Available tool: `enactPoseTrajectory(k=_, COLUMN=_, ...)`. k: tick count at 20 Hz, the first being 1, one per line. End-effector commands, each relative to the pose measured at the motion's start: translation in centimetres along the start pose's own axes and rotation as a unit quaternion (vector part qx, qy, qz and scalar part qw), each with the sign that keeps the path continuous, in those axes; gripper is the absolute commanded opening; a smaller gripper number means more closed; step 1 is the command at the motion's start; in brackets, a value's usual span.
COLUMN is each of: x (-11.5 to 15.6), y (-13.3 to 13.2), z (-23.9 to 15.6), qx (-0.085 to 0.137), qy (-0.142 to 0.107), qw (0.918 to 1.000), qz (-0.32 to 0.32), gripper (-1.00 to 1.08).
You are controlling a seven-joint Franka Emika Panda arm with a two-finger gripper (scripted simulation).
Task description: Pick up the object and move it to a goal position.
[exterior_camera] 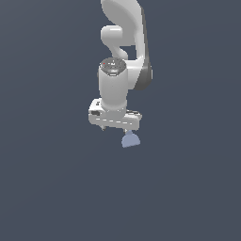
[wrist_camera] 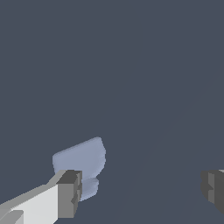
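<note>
The object (exterior_camera: 130, 140) is a small pale blue-grey lump just below the white gripper (exterior_camera: 115, 129) in the exterior view, toward that view's right. In the wrist view the object (wrist_camera: 81, 159) lies beyond one dark finger pad (wrist_camera: 70, 193), which hides part of it. The other finger pad (wrist_camera: 213, 186) stands far off at the frame's edge. My gripper (wrist_camera: 142, 190) is open, with nothing held between the fingers. The object sits off to one finger's side rather than in the middle of the gap.
A plain dark grey-blue surface (exterior_camera: 56, 188) fills the view all round. The white arm (exterior_camera: 124, 33) rises behind the gripper. No other objects or markers show.
</note>
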State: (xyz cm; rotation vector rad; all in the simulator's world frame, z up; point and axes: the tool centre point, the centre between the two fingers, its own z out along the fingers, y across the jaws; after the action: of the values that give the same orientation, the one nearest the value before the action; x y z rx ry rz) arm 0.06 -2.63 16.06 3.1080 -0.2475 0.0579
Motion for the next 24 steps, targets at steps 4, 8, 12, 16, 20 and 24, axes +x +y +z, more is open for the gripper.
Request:
enactPoseTrajectory(k=4, x=-0.5, y=-1.0, z=1.1, qx=0.003, qy=-0.003, qw=0.9981, qz=0.061, gripper=1.00)
enactPoseTrajectory(k=8, x=-1.0, y=-1.8, z=2.0, qx=0.006, qy=-0.006, qw=0.9936, qz=0.112, gripper=1.00)
enactPoseTrajectory(k=12, x=-1.5, y=-2.5, z=2.8, qx=0.007, qy=-0.009, qw=0.9865, qz=0.163, gripper=1.00)
enactPoseTrajectory(k=16, x=-1.9, y=-3.2, z=3.7, qx=0.008, qy=-0.012, qw=0.9767, qz=0.214, gripper=1.00)
enactPoseTrajectory(k=20, x=-2.4, y=-3.9, z=4.5, qx=0.008, qy=-0.014, qw=0.9643, qz=0.264, gripper=1.00)
enactPoseTrajectory(k=24, x=-3.0, y=-4.5, z=5.3, qx=0.007, qy=-0.017, qw=0.9493, qz=0.314, gripper=1.00)
